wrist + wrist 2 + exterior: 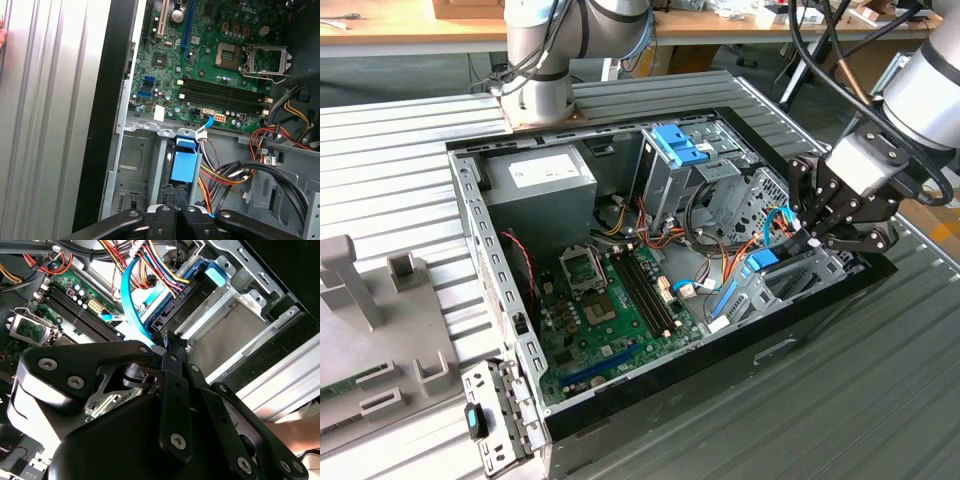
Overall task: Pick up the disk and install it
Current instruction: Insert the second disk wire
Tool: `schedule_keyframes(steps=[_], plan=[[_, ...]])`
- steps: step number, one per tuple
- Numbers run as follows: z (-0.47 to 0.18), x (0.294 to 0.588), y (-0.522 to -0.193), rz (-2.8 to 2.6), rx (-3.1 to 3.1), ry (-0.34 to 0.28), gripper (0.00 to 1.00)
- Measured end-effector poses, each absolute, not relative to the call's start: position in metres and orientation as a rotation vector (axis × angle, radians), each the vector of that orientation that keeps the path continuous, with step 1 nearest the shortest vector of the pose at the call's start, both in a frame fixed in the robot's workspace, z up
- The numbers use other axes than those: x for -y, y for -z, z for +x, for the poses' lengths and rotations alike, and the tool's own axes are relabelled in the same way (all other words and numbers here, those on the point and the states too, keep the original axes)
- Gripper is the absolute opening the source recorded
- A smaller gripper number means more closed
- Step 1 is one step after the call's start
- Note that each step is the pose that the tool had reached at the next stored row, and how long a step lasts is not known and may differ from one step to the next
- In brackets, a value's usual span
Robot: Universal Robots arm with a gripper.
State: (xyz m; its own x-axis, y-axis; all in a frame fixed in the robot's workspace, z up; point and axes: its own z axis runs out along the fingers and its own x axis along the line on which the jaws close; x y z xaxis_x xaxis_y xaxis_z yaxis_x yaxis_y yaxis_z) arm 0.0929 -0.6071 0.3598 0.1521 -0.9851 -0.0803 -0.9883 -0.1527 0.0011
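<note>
Exterior view, left to right: open computer case (470,200) on the ribbed surface (390,140), motherboard (610,310), then the pincer (807,238) at the drive bay (800,275). Fingers closed, apparently on the disk (183,165), blue rail showing. Install step; seating needs straight alignment.

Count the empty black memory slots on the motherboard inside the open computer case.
4 memory slots lie side by side between the processor socket and the drive cage; none seems hidden.
</note>
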Motion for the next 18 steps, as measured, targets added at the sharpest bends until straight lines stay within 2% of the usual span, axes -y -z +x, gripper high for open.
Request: schedule_keyframes(steps=[3, 7, 18], plan=[[0.0928, 0.6067, -0.3606, -2.331, -1.998, -0.118, 0.11], [0.0929, 0.6069, -0.3607, -2.29, -1.962, -0.183, 0.11], [0.0929, 0.6069, -0.3606, -2.287, -1.959, -0.188, 0.11]])
